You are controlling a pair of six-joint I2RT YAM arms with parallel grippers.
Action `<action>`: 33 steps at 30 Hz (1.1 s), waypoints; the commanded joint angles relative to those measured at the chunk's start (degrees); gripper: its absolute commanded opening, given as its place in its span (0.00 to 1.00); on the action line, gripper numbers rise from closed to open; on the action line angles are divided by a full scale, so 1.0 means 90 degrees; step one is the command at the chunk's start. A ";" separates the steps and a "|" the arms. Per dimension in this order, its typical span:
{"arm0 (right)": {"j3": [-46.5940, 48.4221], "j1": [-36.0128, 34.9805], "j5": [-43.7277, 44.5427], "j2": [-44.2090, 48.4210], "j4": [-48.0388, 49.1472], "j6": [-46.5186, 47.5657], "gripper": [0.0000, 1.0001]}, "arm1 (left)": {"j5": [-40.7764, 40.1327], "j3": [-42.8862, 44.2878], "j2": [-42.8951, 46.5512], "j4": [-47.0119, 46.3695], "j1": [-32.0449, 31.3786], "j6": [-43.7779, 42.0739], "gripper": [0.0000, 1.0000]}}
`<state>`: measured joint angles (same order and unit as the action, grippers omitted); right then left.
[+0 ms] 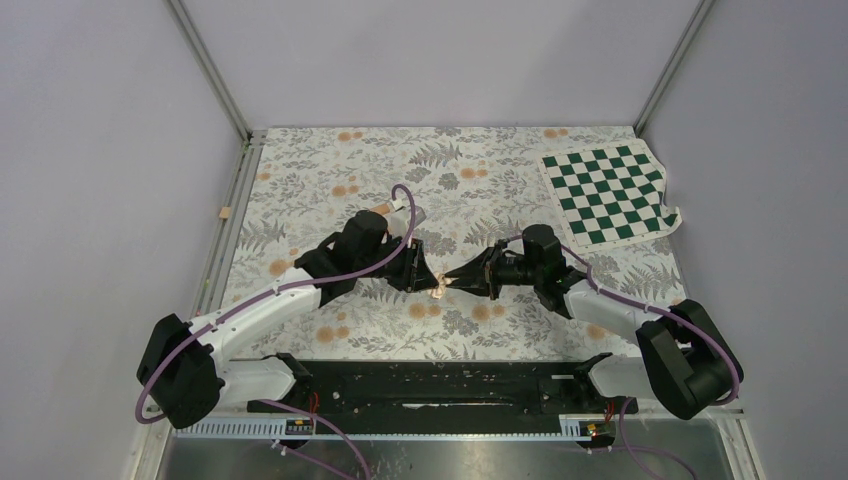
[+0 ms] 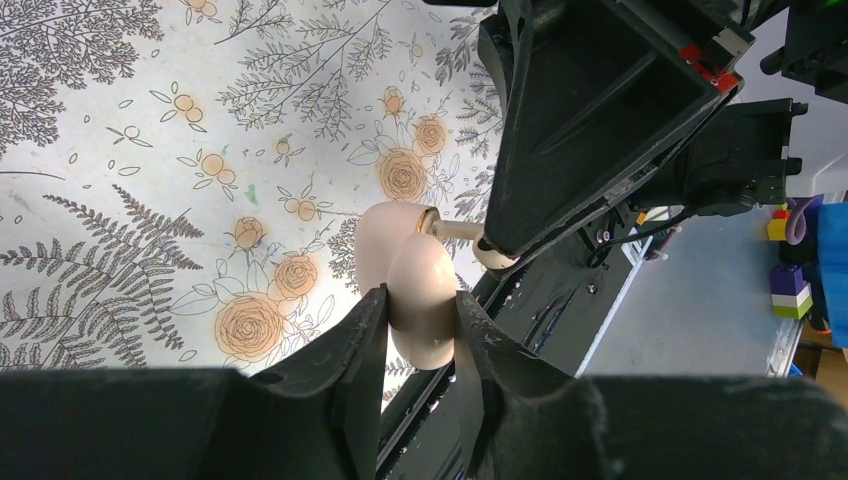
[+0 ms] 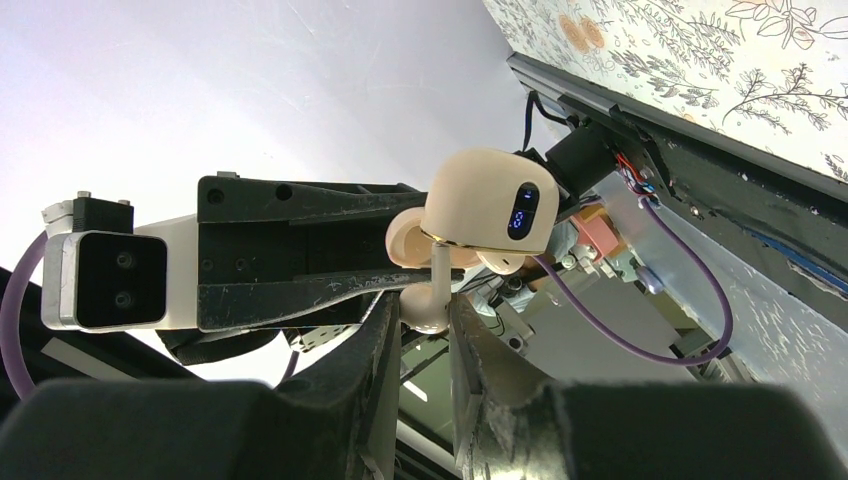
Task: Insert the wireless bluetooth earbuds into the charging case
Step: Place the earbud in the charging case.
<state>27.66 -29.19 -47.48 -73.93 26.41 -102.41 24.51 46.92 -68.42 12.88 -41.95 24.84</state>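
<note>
The left pincer (image 2: 420, 302) is clamped on the charging case (image 3: 485, 205), one finger on each flat side, and carries it above the middle of the bench (image 1: 330, 180), not resting on it. The right pincer (image 3: 423, 308) is closed on one earbud (image 3: 430, 290); it grips the round head, and the thin stem sticks out in front of the tips.

Key relation: in the top view the case lies at 9 o'clock from the right pincer, and the two pincers meet tip to tip. The long axis of the earbud runs approx. along the 3-to-9 line, stem first, straight to the case. In the right wrist view the stem goes up toward 12 o'clock and its end touches the underside of the case, or is already a little inside; I cannot tell which. The lid seems open, as two rounded halves show in the left wrist view. A second round pale piece sits beside the stem at the case; bud or lid part, not clear.

Pose: both arms reach in from the near corners w/ bent elbows, wrists turned level so the pincers face each other. Right arm does the inserting, left arm only holds. I judge the next move is a short push along the stem axis toward 9 o'clock, w/ the case kept steady.
</note>
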 commanded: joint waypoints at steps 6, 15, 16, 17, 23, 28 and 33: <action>0.0048 0.0030 0.0107 -0.0018 0.0073 0.0085 0.00 | 0.0008 0.0349 0.0223 -0.0253 -0.0048 -0.0104 0.00; 0.0093 0.0031 0.0104 -0.0098 0.0061 0.0156 0.00 | -0.0039 0.0372 0.0281 -0.0256 -0.0108 -0.0026 0.00; 0.0091 0.0030 0.0104 -0.0102 0.0117 0.0121 0.00 | -0.0056 0.0373 0.0279 -0.0252 -0.0113 -0.0026 0.00; 0.0086 0.0030 0.0096 -0.0105 0.0159 0.0093 0.00 | -0.0060 0.0373 0.0286 -0.0255 -0.0123 -0.0033 0.00; 0.0126 0.0030 0.0081 -0.0157 0.0193 0.0067 0.00 | -0.0088 0.0383 0.0258 -0.0252 -0.0162 -0.0012 0.00; 0.0117 0.0024 0.0055 -0.0174 0.0179 0.0099 0.00 | -0.0137 0.0419 0.0261 -0.0227 -0.0181 0.0003 0.00; 0.0138 0.0012 0.0051 -0.0197 0.0146 0.0155 0.00 | -0.0122 0.0451 0.0278 -0.0203 -0.0189 -0.0009 0.00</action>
<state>27.66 -29.19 -47.64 -74.91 26.89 -101.80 22.39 47.33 -67.85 14.20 -42.94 24.84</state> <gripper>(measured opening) 0.260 0.275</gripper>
